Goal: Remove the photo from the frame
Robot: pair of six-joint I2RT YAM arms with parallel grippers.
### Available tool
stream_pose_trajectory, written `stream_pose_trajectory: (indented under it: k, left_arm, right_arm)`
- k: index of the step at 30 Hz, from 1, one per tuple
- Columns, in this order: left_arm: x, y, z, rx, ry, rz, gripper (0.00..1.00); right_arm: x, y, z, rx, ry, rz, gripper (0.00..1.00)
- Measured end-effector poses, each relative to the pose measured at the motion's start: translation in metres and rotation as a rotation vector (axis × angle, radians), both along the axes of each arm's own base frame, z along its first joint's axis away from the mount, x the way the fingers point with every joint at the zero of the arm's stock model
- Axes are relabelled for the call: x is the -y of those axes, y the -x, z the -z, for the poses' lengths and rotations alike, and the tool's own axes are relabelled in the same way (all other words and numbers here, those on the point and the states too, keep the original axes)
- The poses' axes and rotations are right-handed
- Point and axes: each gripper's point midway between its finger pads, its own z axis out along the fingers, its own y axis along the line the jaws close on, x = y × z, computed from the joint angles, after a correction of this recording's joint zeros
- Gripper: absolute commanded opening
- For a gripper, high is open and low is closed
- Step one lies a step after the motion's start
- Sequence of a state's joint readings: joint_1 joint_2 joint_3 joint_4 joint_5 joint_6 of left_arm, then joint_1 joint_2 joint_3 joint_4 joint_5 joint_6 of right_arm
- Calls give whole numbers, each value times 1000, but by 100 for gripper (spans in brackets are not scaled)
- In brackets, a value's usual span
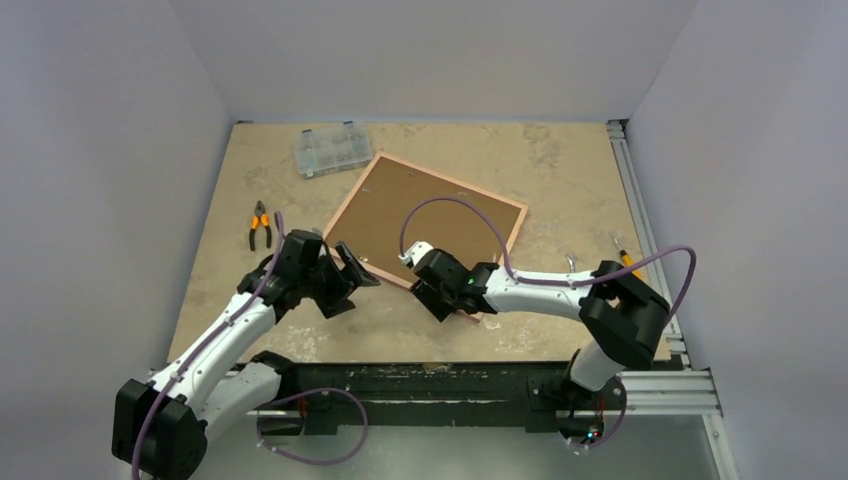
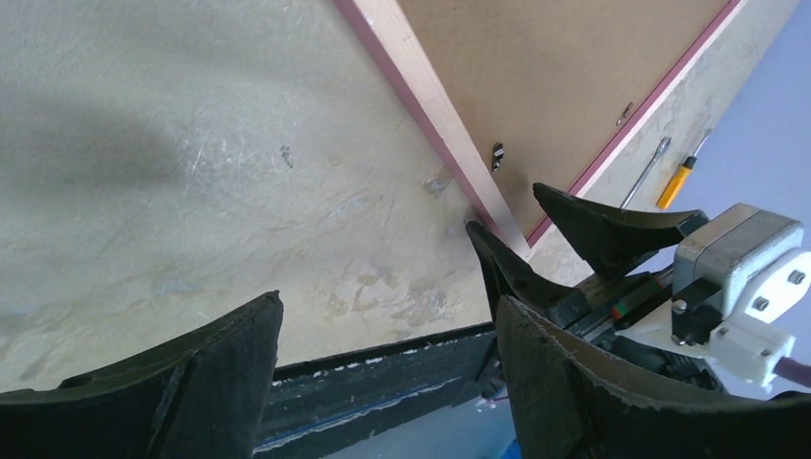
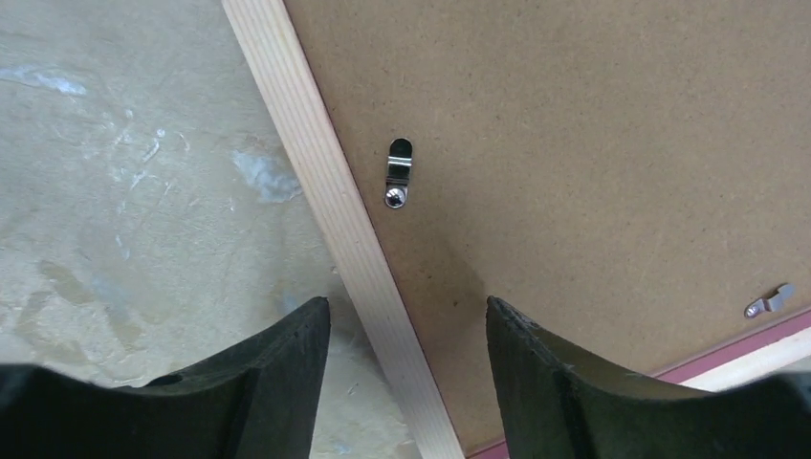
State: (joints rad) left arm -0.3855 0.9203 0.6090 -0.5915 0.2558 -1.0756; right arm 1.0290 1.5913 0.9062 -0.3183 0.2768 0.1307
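Beige marbled tabletop (image 1: 480,150) carries the thin pink rectangular frame (image 1: 352,193) face down, plain brown backing board (image 1: 390,195) up; the photo, presumably beneath, is unseen. Right gripper (image 3: 406,306) is nearer: its spread, empty jaws straddle the pale near-left rail, small metal turn clip (image 3: 399,172) just beyond. Left gripper (image 2: 389,298), also spread, hangs beside that rail

The beige marbled table (image 1: 500,150) carries the frame (image 1: 452,181) face-down at centre, a clear compartment box (image 1: 332,149) far left, pliers (image 1: 260,226) left, a screwdriver (image 1: 625,252) right.
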Motion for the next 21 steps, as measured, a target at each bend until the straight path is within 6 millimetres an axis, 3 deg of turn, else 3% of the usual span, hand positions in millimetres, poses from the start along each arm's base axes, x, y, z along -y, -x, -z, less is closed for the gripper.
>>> stream_pose_trajectory:
  k: [3,6,7,13,17,21]
  left_arm:
    - [3,2,7,-68,46,-57,79]
    - [10,2,14,-118,108,-101,83]
    - [14,2,18,-140,133,-113,85]
    - [28,-3,41,-215,228,-150,92]
    - [35,-22,32,-96,305,-146,96]
    - [42,-38,16,15,362,-130,96]
  right_arm:
    - [1,4,8,-10,27,-7,36]
    - [1,4,10,-1,39,-10,6]
    - [-1,5,9,-3,34,-13,0]
    - [-13,14,4,-31,-10,-49,0]
    - [-17,27,-16,-83,-100,-43,0]
    - [-25,34,-48,-88,-225,-35,0]
